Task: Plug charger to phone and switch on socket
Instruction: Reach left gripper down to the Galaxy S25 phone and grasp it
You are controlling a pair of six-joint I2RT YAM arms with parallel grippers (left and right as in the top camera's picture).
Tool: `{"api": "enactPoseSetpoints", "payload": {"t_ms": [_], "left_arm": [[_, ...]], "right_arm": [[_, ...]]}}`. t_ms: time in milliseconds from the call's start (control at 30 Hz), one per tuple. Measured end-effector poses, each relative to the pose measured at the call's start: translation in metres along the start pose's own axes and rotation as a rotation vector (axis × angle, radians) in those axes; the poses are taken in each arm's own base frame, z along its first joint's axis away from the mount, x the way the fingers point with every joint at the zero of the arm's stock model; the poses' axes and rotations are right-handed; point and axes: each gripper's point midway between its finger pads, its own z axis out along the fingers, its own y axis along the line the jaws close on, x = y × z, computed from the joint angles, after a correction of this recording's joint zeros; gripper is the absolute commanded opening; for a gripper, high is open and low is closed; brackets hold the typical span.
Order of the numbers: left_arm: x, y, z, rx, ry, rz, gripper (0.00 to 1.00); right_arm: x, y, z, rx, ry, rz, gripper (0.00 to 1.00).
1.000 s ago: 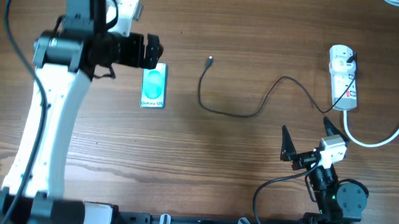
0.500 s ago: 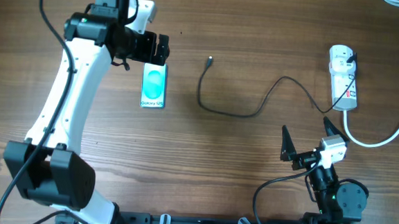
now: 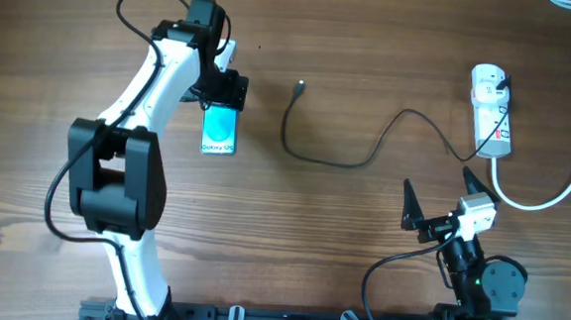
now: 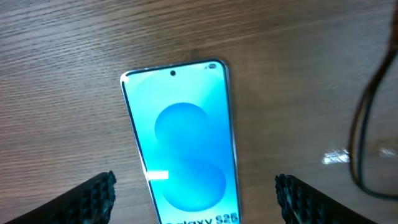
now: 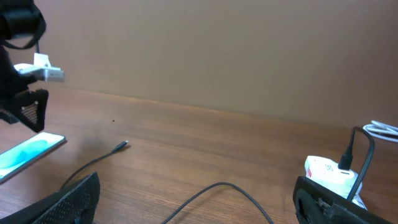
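Note:
The phone [image 3: 220, 128] lies flat on the wooden table, turquoise screen up, with "Galaxy S25" text at its near short edge; it also shows in the left wrist view [image 4: 183, 149] and at the left edge of the right wrist view [image 5: 28, 155]. My left gripper [image 3: 226, 89] hovers over the phone's far end, open and empty, one finger on each side of it [image 4: 196, 199]. The thin black charger cable [image 3: 331, 148] snakes from its tip [image 3: 301, 84] to the white socket [image 3: 489, 123]. My right gripper [image 3: 434, 201] is open and empty near the front right, above the cable [image 5: 236, 190].
A thick white cord [image 3: 562, 187] loops from the socket along the table's right edge. The socket [image 5: 333, 174] with its black plug shows at the right of the right wrist view. A plain brown wall stands behind the table.
My left arm has come down, lowering its open gripper over the phone's far end. The right arm has not moved.

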Motion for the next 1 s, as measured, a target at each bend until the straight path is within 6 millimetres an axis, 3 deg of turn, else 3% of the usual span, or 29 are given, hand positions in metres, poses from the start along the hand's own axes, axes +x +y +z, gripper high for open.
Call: {"api": "enactPoseSetpoints", "payload": {"t_ms": [167, 367, 867, 1000], "left_arm": [[0.006, 0.005, 0.022, -0.025, 0.048, -0.076, 0.84], [0.005, 0.004, 0.023, -0.03, 0.044, -0.148, 0.84], [0.024, 0.005, 0.05, -0.068, 0.061, -0.172, 0.85], [0.028, 0.005, 0.054, -0.067, 0.063, -0.173, 0.8]], "right_arm": [[0.0, 0.0, 0.0, 0.0, 0.0, 0.0, 1.0], [0.0, 0.0, 0.0, 0.0, 0.0, 0.0, 1.0], [0.0, 0.0, 0.0, 0.0, 0.0, 0.0, 1.0], [0.0, 0.0, 0.0, 0.0, 0.0, 0.0, 1.0]]}}
